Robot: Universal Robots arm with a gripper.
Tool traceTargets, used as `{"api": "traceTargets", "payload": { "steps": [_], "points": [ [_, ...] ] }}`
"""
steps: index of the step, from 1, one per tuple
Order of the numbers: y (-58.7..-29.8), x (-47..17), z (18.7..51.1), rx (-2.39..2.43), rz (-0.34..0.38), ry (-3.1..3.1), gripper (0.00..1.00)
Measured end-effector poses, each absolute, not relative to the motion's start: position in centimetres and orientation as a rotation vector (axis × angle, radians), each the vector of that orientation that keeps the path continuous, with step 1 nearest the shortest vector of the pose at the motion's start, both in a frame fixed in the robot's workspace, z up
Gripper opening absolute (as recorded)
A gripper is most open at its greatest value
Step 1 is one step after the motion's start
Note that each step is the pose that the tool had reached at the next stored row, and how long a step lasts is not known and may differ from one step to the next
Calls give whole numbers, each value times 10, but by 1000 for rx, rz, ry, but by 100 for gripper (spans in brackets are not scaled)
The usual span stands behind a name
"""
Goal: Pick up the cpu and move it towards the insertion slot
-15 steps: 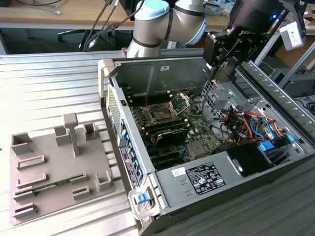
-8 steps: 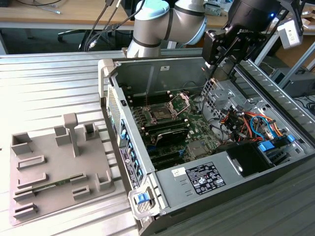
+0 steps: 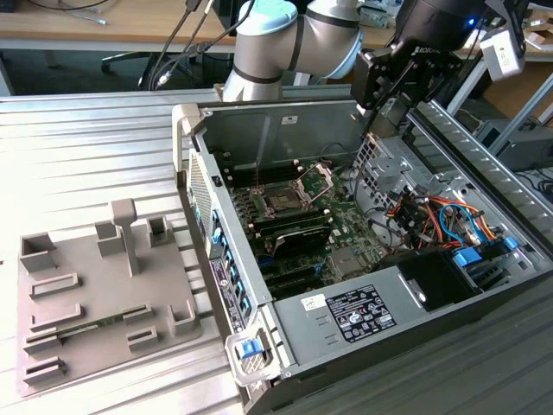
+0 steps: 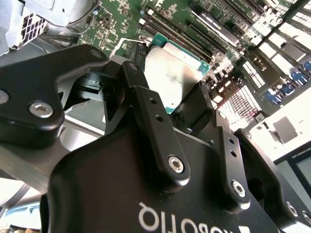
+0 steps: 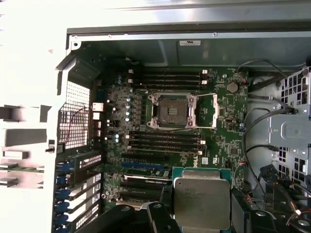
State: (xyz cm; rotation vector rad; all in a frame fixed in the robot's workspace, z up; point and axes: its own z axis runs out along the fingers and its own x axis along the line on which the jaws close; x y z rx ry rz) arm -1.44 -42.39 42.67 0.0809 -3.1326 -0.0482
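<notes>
The tool (image 4: 187, 104) is clenched on the cpu (image 5: 201, 203), holding it flat above the green board inside the open computer case (image 3: 259, 143). In the first wrist view the insertion slot (image 5: 171, 110) lies well apart from the chip, beyond the black memory slots (image 5: 165, 141).

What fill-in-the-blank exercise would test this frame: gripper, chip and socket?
1. The black gripper is shut on the flat square silver-topped ____.
2. The square metal-framed insertion slot on the green motherboard has its hinged plate swung ____.
3. In the first wrist view, the cpu is held ____ the motherboard, not seated.
4. The grey tray lies ____ the computer case.

Missing words: cpu; open; above; outside
</notes>
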Motion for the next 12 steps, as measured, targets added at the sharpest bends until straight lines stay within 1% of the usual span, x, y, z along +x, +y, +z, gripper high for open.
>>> {"api": "traceTargets", "payload": {
  "steps": [12],
  "points": [
    [-417,-14,427,81,-48,-3133,55]
  ]
}}
